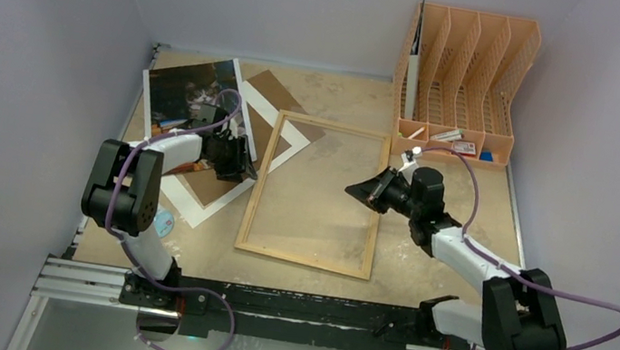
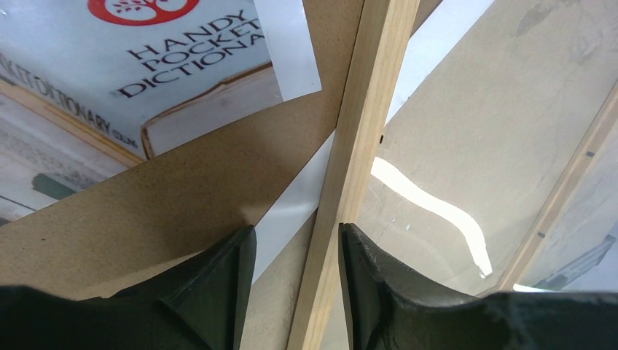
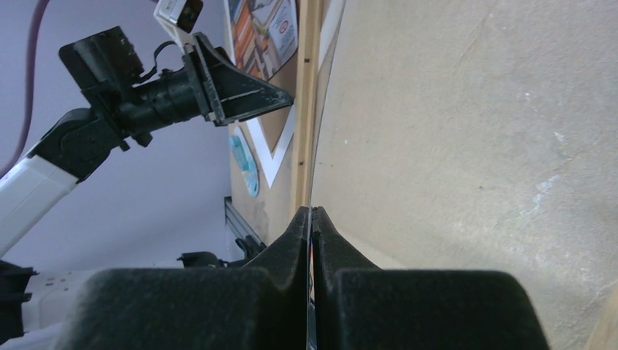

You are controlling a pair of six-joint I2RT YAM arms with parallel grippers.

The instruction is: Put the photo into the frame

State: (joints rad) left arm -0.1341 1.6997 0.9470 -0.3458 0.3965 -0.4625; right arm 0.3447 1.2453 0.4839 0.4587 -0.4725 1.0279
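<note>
At ten o'clock the photo lies partly over the backing board, outside the frame; a book in the print reads "HANDY POCKET DICTIONA…". The left gripper straddles the frame's nine o'clock rail, jaws apart and not clamped. The right gripper, at three o'clock, is pinched tight, perhaps on something thin. I'd judge the frame is being readied; next it needs a firm clamp on that rail.
</note>
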